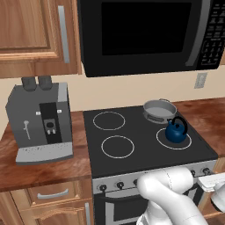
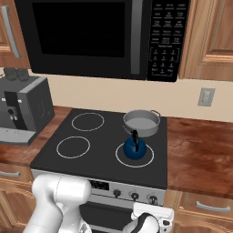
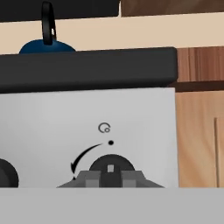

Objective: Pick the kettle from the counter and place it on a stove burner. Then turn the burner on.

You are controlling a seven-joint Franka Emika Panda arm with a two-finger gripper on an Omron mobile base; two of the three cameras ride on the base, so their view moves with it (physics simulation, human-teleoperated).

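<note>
The dark-blue kettle (image 1: 176,131) (image 2: 134,148) stands upright inside the front-right stove burner (image 1: 187,143) (image 2: 149,157), a white ring on the black cooktop. Its top and handle peek over the stove edge as the kettle (image 3: 43,46) in the hand view. My gripper (image 3: 110,176) is low against the stove's silver front panel, shut on a black burner knob (image 3: 109,164), with a grey fingertip on each side of it. A curved arrow and a dot are printed above the knob. The reddish-brown counter (image 1: 206,114) (image 2: 200,150) lies right of the stove.
A grey metal pot (image 1: 159,110) (image 2: 141,122) sits on the back-right ring, just behind the kettle. A grey coffee machine (image 1: 39,123) (image 2: 22,109) stands on the left counter. A black microwave (image 1: 145,35) hangs above. Another knob (image 3: 5,175) is left of the gripped one.
</note>
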